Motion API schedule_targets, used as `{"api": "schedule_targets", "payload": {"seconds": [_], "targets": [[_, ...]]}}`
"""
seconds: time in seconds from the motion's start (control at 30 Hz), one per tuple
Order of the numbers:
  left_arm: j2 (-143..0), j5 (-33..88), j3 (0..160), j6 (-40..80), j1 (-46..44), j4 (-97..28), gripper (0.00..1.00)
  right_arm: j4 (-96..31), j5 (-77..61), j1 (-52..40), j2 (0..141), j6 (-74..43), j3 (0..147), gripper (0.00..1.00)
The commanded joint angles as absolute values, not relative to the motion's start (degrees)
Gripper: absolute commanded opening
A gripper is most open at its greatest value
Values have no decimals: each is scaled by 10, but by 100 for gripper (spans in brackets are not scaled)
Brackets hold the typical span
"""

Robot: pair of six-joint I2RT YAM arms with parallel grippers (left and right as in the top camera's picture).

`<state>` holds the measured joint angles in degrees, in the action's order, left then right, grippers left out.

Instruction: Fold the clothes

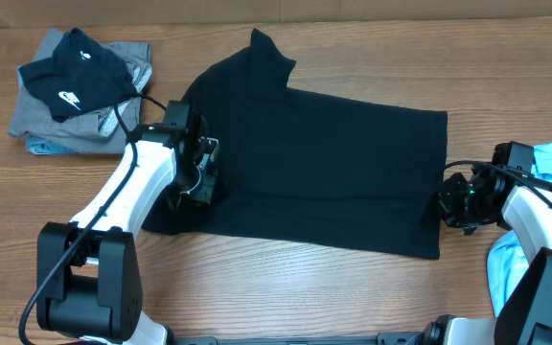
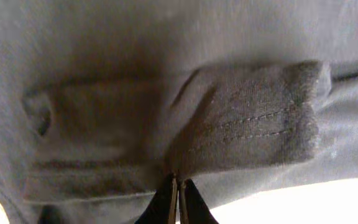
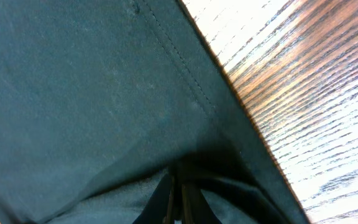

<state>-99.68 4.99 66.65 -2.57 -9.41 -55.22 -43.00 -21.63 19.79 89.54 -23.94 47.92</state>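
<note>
Mostly flat T-shirt [image 1: 324, 163], left tool [image 1: 202, 171] pinching one edge, right tool [image 1: 446, 203] the opposite

I see the T-shirt [image 1: 333, 163] as matt black knitted cloth, soft and slightly fuzzy up close, with fine rows of stitching. The table [image 1: 305, 287] is wood-grained and smooth, with a bright sheen in places. The left arm [image 1: 127, 187] has a smooth, glossy white plastic shell.

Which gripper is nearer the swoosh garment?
Left. The left gripper pinches the T-shirt at its edge, just below and right of the swoosh garment. The right gripper pinches the opposite edge, far off to the right.
</note>
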Motion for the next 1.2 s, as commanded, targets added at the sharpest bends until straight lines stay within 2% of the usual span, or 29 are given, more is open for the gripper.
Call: {"api": "schedule_targets", "payload": {"seconds": [0.0, 0.27, 0.43, 0.7, 0.87, 1.0, 1.17], "targets": [[-1003, 87, 662, -35, -98, -574, 4, -428, -215, 201, 893, -242, 496, 4], [-1003, 117, 656, -34, -99, -574, 4, -428, -215, 201, 893, -242, 496, 4], [-1002, 186, 674, -39, -99, -566, 4, -429, -215, 201, 893, -242, 496, 4], [-996, 196, 745, -62, -99, -584, 17, -430, -215, 201, 893, -242, 496, 4], [-996, 190, 744, -69, -106, -609, 15, -434, -215, 201, 893, -242, 496, 4], [-996, 180, 740, -90, -121, -613, 32, -434, -215, 201, 893, -242, 496, 4], [-999, 143, 712, -90, -148, -587, 45, -434, -215, 201, 893, -242, 496, 4]]}}
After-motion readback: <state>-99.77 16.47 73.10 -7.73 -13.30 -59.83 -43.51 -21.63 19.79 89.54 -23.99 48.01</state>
